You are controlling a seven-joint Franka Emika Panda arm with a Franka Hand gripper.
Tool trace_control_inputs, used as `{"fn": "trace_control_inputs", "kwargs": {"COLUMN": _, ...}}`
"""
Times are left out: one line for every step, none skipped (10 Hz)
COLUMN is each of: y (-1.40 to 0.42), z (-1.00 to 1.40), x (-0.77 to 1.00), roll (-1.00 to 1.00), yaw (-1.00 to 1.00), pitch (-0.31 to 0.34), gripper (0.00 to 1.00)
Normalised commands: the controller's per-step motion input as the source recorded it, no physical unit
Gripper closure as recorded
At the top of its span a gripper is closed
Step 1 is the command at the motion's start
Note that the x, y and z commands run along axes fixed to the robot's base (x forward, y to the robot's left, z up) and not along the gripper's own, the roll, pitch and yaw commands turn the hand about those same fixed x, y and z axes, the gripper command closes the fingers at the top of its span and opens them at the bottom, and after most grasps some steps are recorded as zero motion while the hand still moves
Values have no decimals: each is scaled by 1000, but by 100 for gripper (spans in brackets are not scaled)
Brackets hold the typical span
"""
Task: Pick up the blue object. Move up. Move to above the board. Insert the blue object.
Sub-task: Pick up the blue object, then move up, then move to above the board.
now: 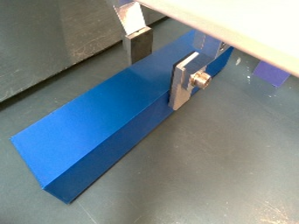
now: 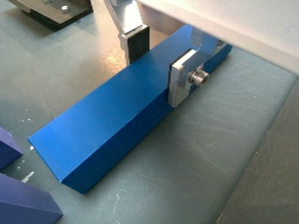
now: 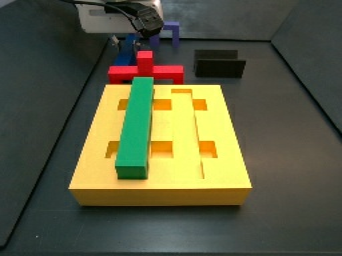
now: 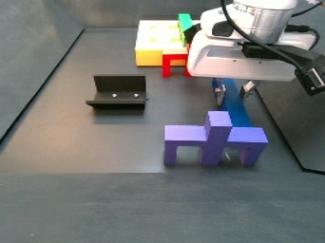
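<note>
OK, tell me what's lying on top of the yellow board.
A green bar lies lengthwise in a groove of the board. Its other grooves and cut-outs look open. The gripper straddles the blue object on the floor, away from the board.

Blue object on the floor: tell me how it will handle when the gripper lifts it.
The blue object looks stiff, a straight solid bar, so it should not sag. Its flat faces make rolling unlikely. The gripper straddles it near the middle, but either end may droop or twist if the pads slip on its smooth sides.
</note>
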Motion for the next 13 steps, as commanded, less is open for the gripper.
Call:
{"fn": "trace_control_inputs", "kwargs": {"y": 0, "z": 0, "x": 0, "roll": 0, "yaw": 0, "pitch": 0, "gripper": 100}}
{"fn": "trace_control_inputs", "kwargs": {"y": 0, "z": 0, "x": 0, "roll": 0, "yaw": 0, "pitch": 0, "gripper": 100}}
{"fn": "trace_control_inputs", "kwargs": {"y": 0, "z": 0, "x": 0, "roll": 0, "yaw": 0, "pitch": 0, "gripper": 100}}
{"fn": "trace_control_inputs", "kwargs": {"y": 0, "z": 0, "x": 0, "roll": 0, "yaw": 0, "pitch": 0, "gripper": 100}}
{"fn": "trace_control_inputs", "kwargs": {"y": 0, "z": 0, "x": 0, "roll": 0, "yaw": 0, "pitch": 0, "gripper": 100}}
{"fn": "trace_control_inputs", "kwargs": {"y": 0, "z": 0, "x": 0, "roll": 0, "yaw": 0, "pitch": 0, "gripper": 100}}
{"fn": "trace_control_inputs", "kwargs": {"y": 0, "z": 833, "x": 0, "roll": 0, "yaw": 0, "pitch": 0, "gripper": 100}}
{"fn": "trace_control_inputs", "kwargs": {"y": -4, "z": 851, "x": -17, "roll": -2, "yaw": 59, "pitch": -4, "gripper": 100}}
{"fn": "trace_control_inputs", "kwargs": {"y": -6, "z": 675, "x": -69, "roll": 7, "yaw": 52, "pitch": 28, "gripper": 100}}
{"fn": "trace_control_inputs", "kwargs": {"y": 4, "z": 284, "x": -29, "roll": 54, "yaw": 21, "pitch": 7, "gripper": 100}}
{"fn": "trace_control_inputs", "kwargs": {"y": 0, "z": 1400, "x": 0, "roll": 0, "yaw": 0, "pitch": 0, "gripper": 100}}
{"fn": "trace_control_inputs", "kwargs": {"y": -4, "z": 1400, "x": -5, "roll": 2, "yaw": -1, "pitch": 24, "gripper": 100}}
{"fn": "trace_control_inputs", "kwargs": {"y": -4, "z": 1400, "x": -44, "roll": 16, "yaw": -5, "pitch": 74, "gripper": 100}}
